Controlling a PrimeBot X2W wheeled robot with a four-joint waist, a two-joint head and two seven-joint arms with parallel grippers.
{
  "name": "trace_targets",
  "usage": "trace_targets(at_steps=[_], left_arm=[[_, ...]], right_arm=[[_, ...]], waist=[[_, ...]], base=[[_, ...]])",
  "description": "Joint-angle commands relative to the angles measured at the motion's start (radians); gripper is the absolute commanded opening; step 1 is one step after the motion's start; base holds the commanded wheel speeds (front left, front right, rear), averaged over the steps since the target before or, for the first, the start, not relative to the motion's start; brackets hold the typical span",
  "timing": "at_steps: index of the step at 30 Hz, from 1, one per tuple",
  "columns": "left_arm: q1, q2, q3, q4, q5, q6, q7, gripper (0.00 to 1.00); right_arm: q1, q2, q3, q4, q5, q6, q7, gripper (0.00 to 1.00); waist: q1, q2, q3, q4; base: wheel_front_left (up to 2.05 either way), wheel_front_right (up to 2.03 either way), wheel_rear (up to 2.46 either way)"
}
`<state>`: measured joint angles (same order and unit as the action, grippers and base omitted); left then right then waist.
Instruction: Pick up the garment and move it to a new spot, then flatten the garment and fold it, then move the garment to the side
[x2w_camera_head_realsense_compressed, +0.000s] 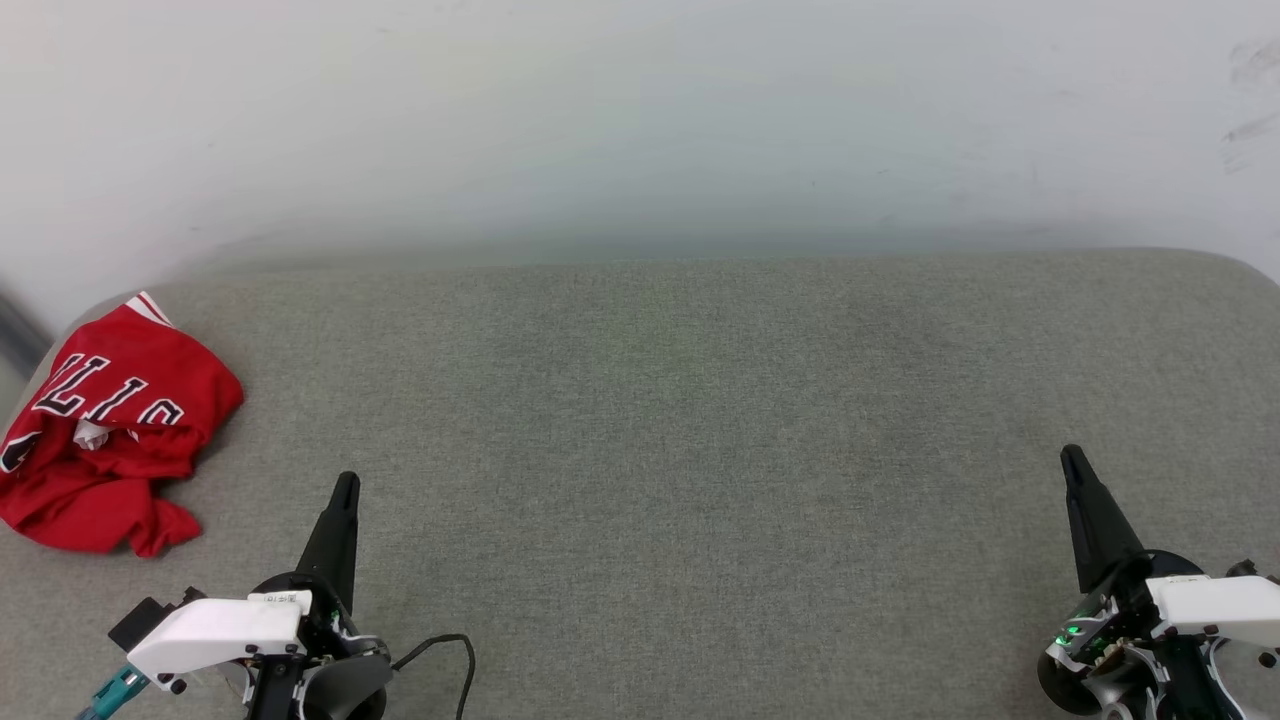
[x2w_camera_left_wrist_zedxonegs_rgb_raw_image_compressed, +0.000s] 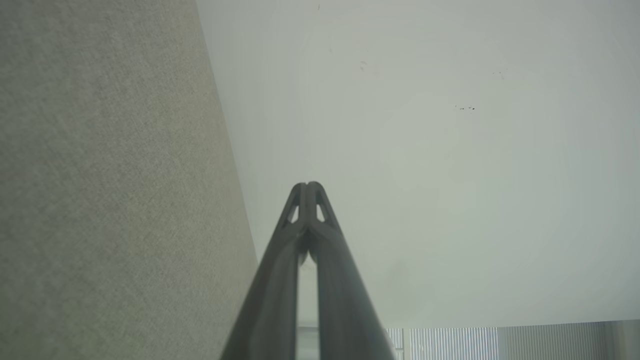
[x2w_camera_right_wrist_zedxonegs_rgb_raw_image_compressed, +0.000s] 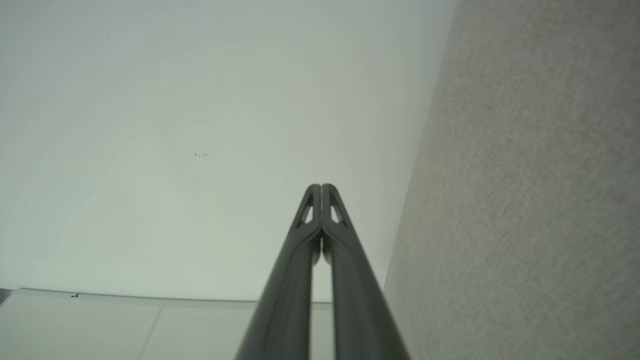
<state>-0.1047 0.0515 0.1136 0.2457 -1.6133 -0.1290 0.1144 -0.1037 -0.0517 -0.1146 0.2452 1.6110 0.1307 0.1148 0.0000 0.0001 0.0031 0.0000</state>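
The garment (x2w_camera_head_realsense_compressed: 110, 430), a red jersey with black white-outlined letters and a bit of white trim, lies crumpled at the far left edge of the grey fabric surface (x2w_camera_head_realsense_compressed: 660, 420). My left gripper (x2w_camera_head_realsense_compressed: 346, 482) stands at the lower left, a little to the right of the garment and apart from it, fingers together and holding nothing. At the lower right my right gripper (x2w_camera_head_realsense_compressed: 1070, 455) is far from the garment, also shut and empty. In the left wrist view the left gripper (x2w_camera_left_wrist_zedxonegs_rgb_raw_image_compressed: 308, 186) has its tips pressed together. The right gripper (x2w_camera_right_wrist_zedxonegs_rgb_raw_image_compressed: 320, 188) looks the same in the right wrist view.
A pale wall (x2w_camera_head_realsense_compressed: 640, 120) rises behind the grey surface. A black cable (x2w_camera_head_realsense_compressed: 450, 650) loops beside my left wrist. The surface's rounded corner (x2w_camera_head_realsense_compressed: 1240, 270) shows at the far right.
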Motion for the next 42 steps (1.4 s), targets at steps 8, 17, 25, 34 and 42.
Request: trace_targets(at_steps=[8, 17, 25, 34, 42], left_arm=[[-0.009, -0.001, 0.003, 0.001, 0.003, -0.003, 0.003, 0.00], [-0.009, -0.001, 0.003, 0.001, 0.003, -0.003, 0.003, 0.00], [-0.009, -0.001, 0.003, 0.001, 0.003, -0.003, 0.003, 0.00], [-0.009, -0.001, 0.003, 0.001, 0.003, -0.003, 0.003, 0.00], [-0.009, -0.001, 0.003, 0.001, 0.003, -0.003, 0.003, 0.00]], right_arm=[[-0.010, 0.004, 0.000, 0.001, 0.004, 0.000, 0.000, 0.00], [-0.010, 0.004, 0.000, 0.001, 0.004, 0.000, 0.000, 0.00], [-0.010, 0.004, 0.000, 0.001, 0.004, 0.000, 0.000, 0.00], [-0.010, 0.004, 0.000, 0.001, 0.004, 0.000, 0.000, 0.00], [-0.010, 0.004, 0.000, 0.001, 0.004, 0.000, 0.000, 0.00]], waist=[[0.0000, -0.0001, 0.000, 0.000], [0.0000, -0.0001, 0.000, 0.000], [0.0000, -0.0001, 0.000, 0.000], [0.0000, -0.0001, 0.000, 0.000], [0.0000, -0.0001, 0.000, 0.000]], base=[[0.00, 0.00, 0.00], [0.00, 0.00, 0.00], [0.00, 0.00, 0.00], [0.00, 0.00, 0.00], [0.00, 0.00, 0.00]])
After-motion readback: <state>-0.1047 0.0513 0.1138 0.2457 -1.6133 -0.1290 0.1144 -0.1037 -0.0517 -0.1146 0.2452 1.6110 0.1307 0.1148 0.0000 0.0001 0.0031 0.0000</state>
